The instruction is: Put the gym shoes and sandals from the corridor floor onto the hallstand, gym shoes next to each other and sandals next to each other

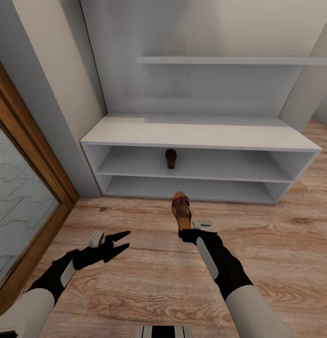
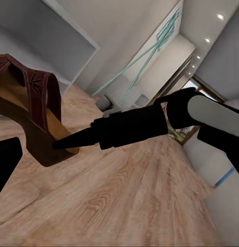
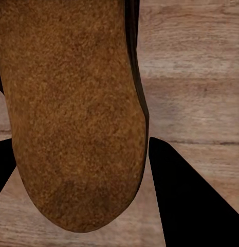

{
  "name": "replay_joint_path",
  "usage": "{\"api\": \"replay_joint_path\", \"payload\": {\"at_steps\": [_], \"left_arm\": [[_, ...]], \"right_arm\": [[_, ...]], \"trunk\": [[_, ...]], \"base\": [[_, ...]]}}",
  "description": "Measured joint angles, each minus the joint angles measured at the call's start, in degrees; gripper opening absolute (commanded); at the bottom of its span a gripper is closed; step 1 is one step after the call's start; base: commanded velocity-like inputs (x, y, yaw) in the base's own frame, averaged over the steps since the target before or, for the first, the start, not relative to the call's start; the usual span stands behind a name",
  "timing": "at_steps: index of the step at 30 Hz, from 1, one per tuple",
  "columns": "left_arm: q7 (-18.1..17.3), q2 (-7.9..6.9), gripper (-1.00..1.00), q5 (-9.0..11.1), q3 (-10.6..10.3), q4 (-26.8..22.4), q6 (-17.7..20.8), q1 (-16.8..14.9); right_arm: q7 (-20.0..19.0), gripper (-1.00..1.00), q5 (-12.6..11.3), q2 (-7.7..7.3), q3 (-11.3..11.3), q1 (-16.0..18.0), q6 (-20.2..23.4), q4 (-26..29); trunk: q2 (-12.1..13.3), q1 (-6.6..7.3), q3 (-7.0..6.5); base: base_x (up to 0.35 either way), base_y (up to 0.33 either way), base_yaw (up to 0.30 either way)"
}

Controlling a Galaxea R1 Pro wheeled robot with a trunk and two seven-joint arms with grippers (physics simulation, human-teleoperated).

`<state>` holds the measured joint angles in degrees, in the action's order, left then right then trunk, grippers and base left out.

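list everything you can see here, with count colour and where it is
sandal in the gripper: 1, dark brown straps, tan insole, held at its heel end above the floor in front of the rack, toe toward the rack
sandal on the rack: 1, dark brown, on the upper open shelf level, near the middle
hallstand: 1, pale grey, low bench with two open levels against the wall, back panel with a shelf above
corridor floor: light brown wood planks, below and around the rack
door frame: 1, brown wood, at the robot's left, with a glass pane
left gripper: 1, black, open, holding nothing, above the floor
right gripper: 1, black, shut on the sandal's heel
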<state>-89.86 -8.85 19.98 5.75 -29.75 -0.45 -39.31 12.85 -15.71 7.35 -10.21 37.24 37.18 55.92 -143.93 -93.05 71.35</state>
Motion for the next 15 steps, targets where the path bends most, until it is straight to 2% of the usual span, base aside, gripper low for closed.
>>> {"api": "replay_joint_path", "payload": {"at_steps": [3,8,11,15], "left_arm": [[0.00,0.05,1.00,0.04,-1.93,-0.10,0.30,0.00],[0.00,0.06,1.00,0.05,-2.77,-0.14,0.43,-0.02],[0.00,0.12,1.00,0.06,-2.89,-0.15,0.44,-0.02],[0.00,0.32,1.00,0.07,-2.94,-0.14,0.48,0.01]], "right_arm": [[-0.09,-1.00,-0.24,-0.09,-1.42,0.00,-1.27,0.02],[-0.01,-1.00,-0.20,-0.19,-5.22,0.00,-4.89,0.02],[0.02,-1.00,-0.12,-0.20,-5.86,-0.01,-5.43,0.03],[0.04,-1.00,-0.10,-0.20,-6.10,-0.02,-5.63,0.01]], "trunk": [[0.00,0.00,0.00],[0.00,0.00,0.00],[0.00,0.00,0.00],[0.00,0.00,0.00]], "base": [[0.000,0.000,0.000],[0.000,0.000,0.000],[0.000,0.000,0.069],[0.000,0.000,0.219]]}}
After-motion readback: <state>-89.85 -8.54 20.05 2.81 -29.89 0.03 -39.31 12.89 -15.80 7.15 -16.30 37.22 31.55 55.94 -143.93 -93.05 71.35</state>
